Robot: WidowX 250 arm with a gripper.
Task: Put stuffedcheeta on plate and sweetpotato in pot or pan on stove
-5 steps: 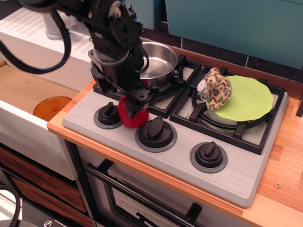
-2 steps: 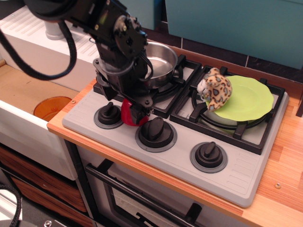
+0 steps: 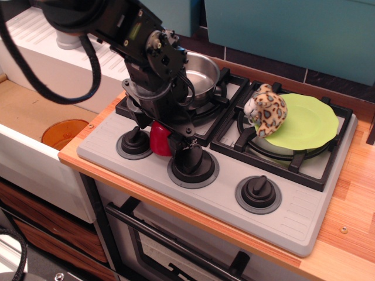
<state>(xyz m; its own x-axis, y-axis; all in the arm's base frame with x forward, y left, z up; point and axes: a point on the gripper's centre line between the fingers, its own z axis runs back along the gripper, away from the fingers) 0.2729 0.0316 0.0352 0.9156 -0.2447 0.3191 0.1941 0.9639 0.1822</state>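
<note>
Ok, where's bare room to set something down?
Pan is empty. Plate is bare right of the cheeta. Stove is free around the right knob. Crowded: end effector, sweetpotato.

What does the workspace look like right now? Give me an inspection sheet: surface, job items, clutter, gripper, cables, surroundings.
Surface: grey stove on a wooden counter; three black knobs along its front.
Stuffedcheeta: on the left rim of the green plate, over the right burner.
Sweetpotato: red, on the stove front between the left and middle knobs, not in the pan.
Pan: steel, on the left burner; the part in view holds nothing.
Clutter: orange disc in the sink on the left.
Gripper: down at the sweetpotato; not holding it.
Cables: black cable looping off the arm.
Surroundings: teal panels behind, oven door below.
</note>
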